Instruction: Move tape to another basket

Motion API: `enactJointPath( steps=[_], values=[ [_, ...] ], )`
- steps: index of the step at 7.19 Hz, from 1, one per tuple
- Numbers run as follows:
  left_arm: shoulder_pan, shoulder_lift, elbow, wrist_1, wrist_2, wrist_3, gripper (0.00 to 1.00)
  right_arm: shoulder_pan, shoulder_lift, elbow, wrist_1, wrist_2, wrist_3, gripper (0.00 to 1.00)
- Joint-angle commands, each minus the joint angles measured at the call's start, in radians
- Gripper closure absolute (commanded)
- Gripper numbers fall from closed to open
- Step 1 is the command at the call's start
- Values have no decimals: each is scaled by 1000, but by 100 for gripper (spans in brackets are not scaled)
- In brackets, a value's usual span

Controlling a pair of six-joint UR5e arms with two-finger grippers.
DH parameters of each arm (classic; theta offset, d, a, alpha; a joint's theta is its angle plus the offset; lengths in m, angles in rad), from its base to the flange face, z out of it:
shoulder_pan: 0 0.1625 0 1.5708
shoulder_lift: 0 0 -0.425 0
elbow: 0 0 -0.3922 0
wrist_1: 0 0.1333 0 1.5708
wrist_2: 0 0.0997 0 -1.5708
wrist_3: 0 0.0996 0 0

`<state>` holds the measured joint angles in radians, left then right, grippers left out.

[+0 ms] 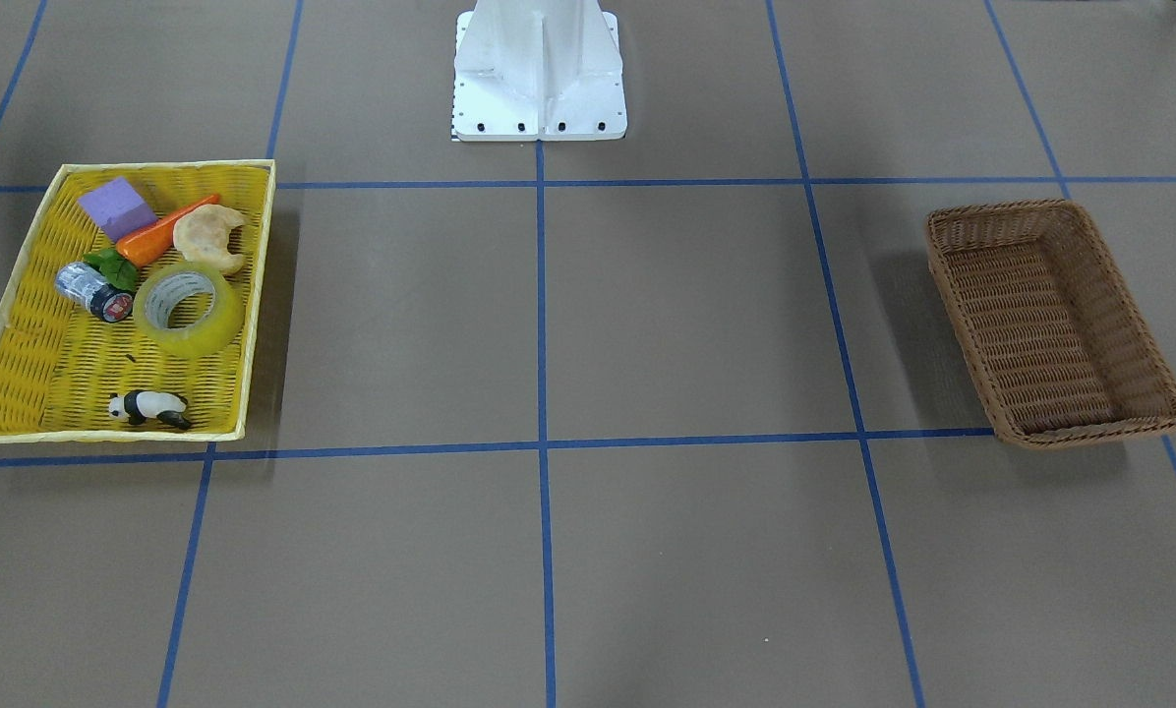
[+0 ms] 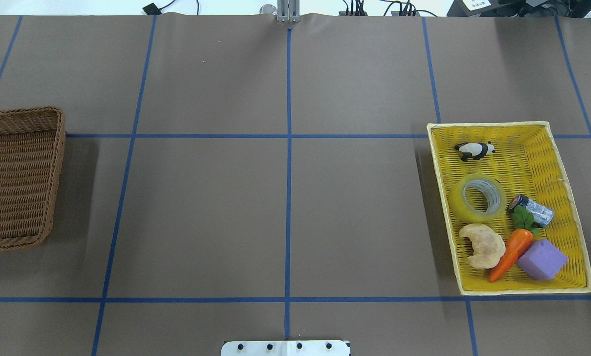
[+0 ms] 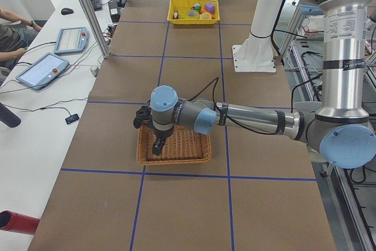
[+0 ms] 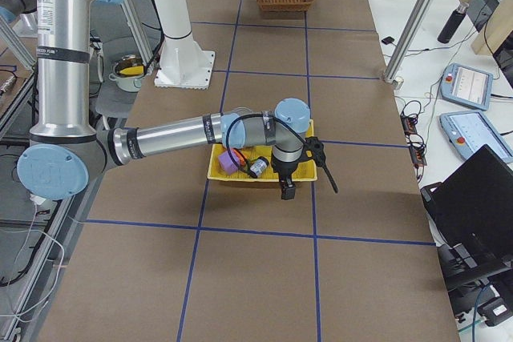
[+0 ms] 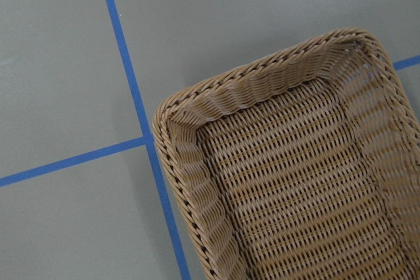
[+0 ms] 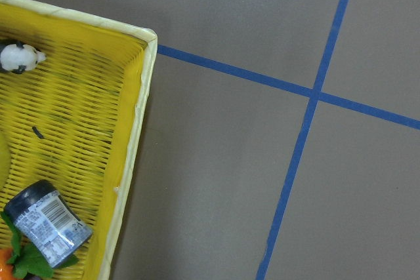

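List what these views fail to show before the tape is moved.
Left gripper: seen only in the exterior left view, small but open.
Right gripper: clear only in the exterior right view; also open.
Basket: overhead view's left edge cuts it off.
Tape: core print too small to read.
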<state>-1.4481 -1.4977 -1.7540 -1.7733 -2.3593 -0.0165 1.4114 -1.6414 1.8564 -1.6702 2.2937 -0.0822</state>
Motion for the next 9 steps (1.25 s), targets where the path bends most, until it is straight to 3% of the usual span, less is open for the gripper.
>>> enactJointPath(
  steps=[1, 3, 7, 9],
  values=[
    [0, 1, 1, 0, 0, 1, 2, -50, 14, -17, 0, -16, 1, 0],
    [0, 1, 5, 0, 0, 3, 2, -92, 66, -3, 3, -39, -4, 0],
    [0, 8, 24, -2, 0, 6, 2, -230, 62, -43, 290, -4, 5, 0],
    [0, 28, 24, -29, -2, 1, 2, -345, 80, -55, 323, 21, 83, 0]
  ],
)
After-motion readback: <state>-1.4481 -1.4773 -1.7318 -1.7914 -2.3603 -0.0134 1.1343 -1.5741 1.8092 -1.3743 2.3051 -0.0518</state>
